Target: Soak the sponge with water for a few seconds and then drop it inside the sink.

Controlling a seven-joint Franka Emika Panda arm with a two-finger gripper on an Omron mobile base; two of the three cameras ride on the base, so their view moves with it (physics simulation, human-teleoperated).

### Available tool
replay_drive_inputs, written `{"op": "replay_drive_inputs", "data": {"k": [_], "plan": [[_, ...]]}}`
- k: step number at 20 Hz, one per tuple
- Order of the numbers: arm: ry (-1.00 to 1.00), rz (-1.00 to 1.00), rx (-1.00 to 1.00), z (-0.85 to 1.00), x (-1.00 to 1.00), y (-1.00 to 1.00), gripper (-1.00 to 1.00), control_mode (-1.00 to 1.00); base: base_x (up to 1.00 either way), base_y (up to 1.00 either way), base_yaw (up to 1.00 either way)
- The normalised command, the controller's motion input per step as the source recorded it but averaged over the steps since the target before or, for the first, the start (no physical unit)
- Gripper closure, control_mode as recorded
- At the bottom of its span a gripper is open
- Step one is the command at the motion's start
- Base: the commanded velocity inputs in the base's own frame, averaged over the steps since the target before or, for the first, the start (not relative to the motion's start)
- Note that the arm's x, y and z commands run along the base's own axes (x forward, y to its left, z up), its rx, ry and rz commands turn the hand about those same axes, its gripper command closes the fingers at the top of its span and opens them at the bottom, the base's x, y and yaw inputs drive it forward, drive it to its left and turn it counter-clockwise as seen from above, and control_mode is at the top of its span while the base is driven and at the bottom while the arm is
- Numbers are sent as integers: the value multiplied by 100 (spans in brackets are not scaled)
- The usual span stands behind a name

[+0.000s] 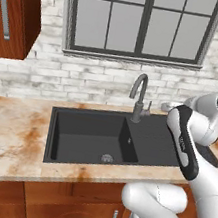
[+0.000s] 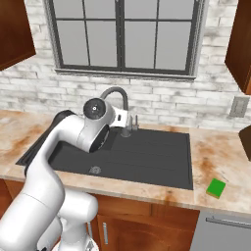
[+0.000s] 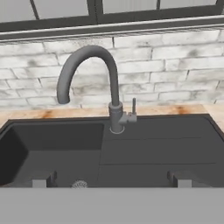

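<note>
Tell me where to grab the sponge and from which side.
Come straight down on the sponge: it lies flat on the counter right of the sink. Pinch its two opposite side edges; the open fingers should span it.

Whitewashed brick wall, dark-framed window

The glossy white robot arm was built of thick, rounded shell segments — smooth, with no cables or screws to be seen. A black band ran lengthwise along one link in the left base view, carrying small markings too fine to read. A round dark joint cap with a pale ring and centre sat on the side of one joint. Two small dark finger tips of the end effector were blocky and square-edged.
</note>
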Motion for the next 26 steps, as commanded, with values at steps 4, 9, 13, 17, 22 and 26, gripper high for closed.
{"op": "replay_drive_inputs", "data": {"k": [4, 9, 13, 17, 22, 26], "plan": [[-13, 0, 0, 0, 0, 0, -100, -100, 0, 0, 0], [-13, 2, 0, 0, -2, 0, -100, -100, 0, 0, 0], [-4, 4, 0, 0, 0, -2, -100, -100, 0, 0, 0], [0, 3, 0, 1, 0, -8, -100, -100, 0, 0, 0], [0, 6, 0, 1, 0, -29, -100, -100, 0, 0, 0], [0, 9, 0, 3, 0, -16, -100, -100, 0, 0, 0]]}}
